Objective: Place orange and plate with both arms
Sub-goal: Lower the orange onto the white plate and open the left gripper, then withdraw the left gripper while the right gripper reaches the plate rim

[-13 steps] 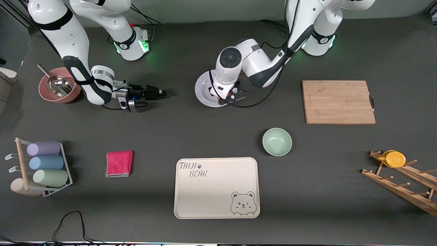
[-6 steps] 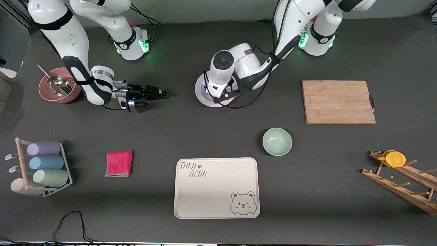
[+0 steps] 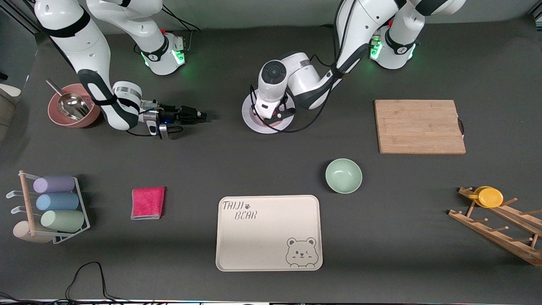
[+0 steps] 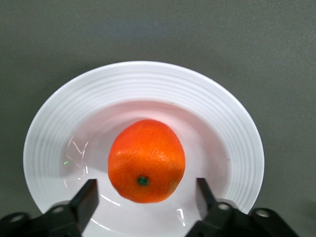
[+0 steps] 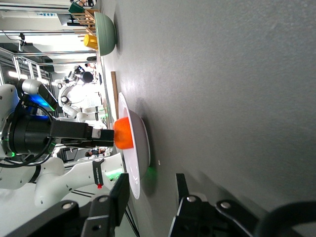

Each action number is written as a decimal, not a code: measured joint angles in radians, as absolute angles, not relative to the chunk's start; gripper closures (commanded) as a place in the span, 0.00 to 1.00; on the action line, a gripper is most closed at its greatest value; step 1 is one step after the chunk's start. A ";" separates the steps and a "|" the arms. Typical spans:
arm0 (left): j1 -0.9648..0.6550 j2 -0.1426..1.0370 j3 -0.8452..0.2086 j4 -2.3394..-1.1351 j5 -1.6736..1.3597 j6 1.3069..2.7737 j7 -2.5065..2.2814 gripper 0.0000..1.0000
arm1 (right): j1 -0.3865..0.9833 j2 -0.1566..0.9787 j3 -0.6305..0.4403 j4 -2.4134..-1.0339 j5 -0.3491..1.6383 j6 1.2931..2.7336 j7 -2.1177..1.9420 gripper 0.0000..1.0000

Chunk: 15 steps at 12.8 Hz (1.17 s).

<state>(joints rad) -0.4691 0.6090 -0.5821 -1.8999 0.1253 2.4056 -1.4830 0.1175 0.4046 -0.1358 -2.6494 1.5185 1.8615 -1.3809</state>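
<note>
The white plate (image 3: 253, 122) lies on the table between the two arms' bases. The orange (image 4: 146, 160) sits in its middle, stem spot showing; in the front view the left hand hides it. My left gripper (image 3: 274, 119) is right over the plate, open, with a finger on each side of the orange (image 4: 146, 185) and a gap at both. My right gripper (image 3: 202, 115) is low over the table beside the plate, toward the right arm's end, open and empty (image 5: 151, 180). The right wrist view shows the plate (image 5: 134, 153) edge-on with the orange (image 5: 122, 133).
A mint-green bowl (image 3: 343, 175) and a cream bear tray (image 3: 268, 232) lie nearer the camera. A wooden board (image 3: 419, 126) and a rack with a yellow mug (image 3: 490, 197) are toward the left arm's end. A pink bowl with scoop (image 3: 72, 111), red cloth (image 3: 147, 202) and cup rack (image 3: 51, 207) are toward the right arm's end.
My left gripper has shifted over the plate toward the right arm's end and now straddles the orange. The right arm has not moved.
</note>
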 measured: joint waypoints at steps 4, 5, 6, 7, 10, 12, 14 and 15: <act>-0.468 0.608 -0.579 -1.895 0.126 2.403 -1.502 0.00 | 0.119 0.405 -0.130 -2.649 1.518 1.862 -1.381 0.55; -0.465 0.605 -0.576 -1.888 0.127 2.387 -1.502 0.00 | 0.124 0.406 -0.127 -2.649 1.521 1.862 -1.381 0.55; -0.457 0.596 -0.573 -1.877 0.131 2.345 -1.501 0.00 | 0.134 0.409 -0.124 -2.647 1.538 1.862 -1.381 0.55; -0.440 0.577 -0.570 -1.864 0.139 2.293 -1.485 0.00 | 0.152 0.413 -0.121 -2.645 1.572 1.862 -1.381 0.55; -0.326 0.456 -0.564 -1.843 0.143 2.101 -1.304 0.00 | 0.221 0.434 -0.089 -2.632 1.687 1.863 -1.384 0.55; -0.250 0.359 -0.532 -1.842 0.140 2.010 -1.168 0.00 | 0.275 0.450 -0.076 -2.618 1.761 1.863 -1.385 0.55; -0.235 0.285 -0.423 -1.843 0.077 1.956 -1.008 0.00 | 0.320 0.466 -0.059 -2.604 1.832 1.864 -1.394 0.55; -0.234 0.254 -0.350 -1.844 0.025 1.931 -0.900 0.00 | 0.343 0.476 -0.054 -2.596 1.871 1.864 -1.407 0.55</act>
